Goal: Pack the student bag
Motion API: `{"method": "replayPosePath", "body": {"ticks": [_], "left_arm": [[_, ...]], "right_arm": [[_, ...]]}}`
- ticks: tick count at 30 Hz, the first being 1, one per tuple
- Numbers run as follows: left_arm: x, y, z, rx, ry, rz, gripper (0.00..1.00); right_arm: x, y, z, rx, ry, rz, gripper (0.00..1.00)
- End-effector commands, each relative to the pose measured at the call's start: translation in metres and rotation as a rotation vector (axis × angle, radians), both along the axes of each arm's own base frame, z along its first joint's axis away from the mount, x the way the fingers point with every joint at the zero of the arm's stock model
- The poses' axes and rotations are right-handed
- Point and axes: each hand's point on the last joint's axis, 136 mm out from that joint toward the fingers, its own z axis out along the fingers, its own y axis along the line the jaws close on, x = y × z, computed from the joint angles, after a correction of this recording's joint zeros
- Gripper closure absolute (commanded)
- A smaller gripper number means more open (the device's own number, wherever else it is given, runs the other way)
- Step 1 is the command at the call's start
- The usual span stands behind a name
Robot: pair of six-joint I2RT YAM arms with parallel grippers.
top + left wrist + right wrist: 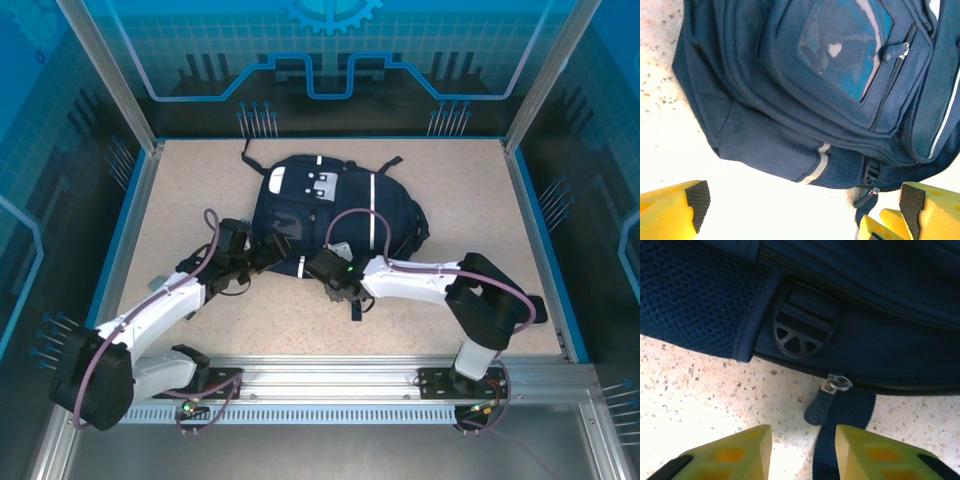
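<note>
The student bag (335,205), a large navy backpack with white reflective stripes, lies flat in the middle of the table. My left gripper (266,256) is at the bag's near-left edge. In the left wrist view it (800,215) stands wide open over bare table, just short of the bag (805,85). My right gripper (323,267) is at the bag's near edge. In the right wrist view it (802,431) is open, jaws partly apart. A dark zipper pull (820,406) lies just ahead of the gap, untouched, and a navy strap (837,440) runs between the fingers.
A round black buckle (802,322) sits on the bag's edge above the zipper. A loose strap (357,305) trails toward the arms. Blue walls and a metal rail (330,385) enclose the speckled table (200,190).
</note>
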Motion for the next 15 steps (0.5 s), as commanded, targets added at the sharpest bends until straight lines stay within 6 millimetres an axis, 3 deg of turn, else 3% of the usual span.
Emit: {"method": "replayPosePath", "body": {"ticks": [1,8,12,15], "left_arm": [[-0.007,0.008,0.0,-0.002,0.024,0.028,0.01],[-0.008,0.009,0.005,0.014,0.029,0.009,0.01],[-0.007,0.007,0.009,0.002,0.022,0.003,0.01],[-0.004,0.009,0.009,0.013,0.012,0.007,0.01]], "right_arm": [[0.006,0.001,-0.001,-0.067,-0.039,-0.046,0.64],[0.005,-0.008,-0.009,-0.143,-0.042,-0.108,0.68],[0.001,-0.014,-0.001,-0.144,-0.063,-0.13,0.65],[0.003,-0.011,-0.007,-0.143,-0.055,-0.133,0.63]]}}
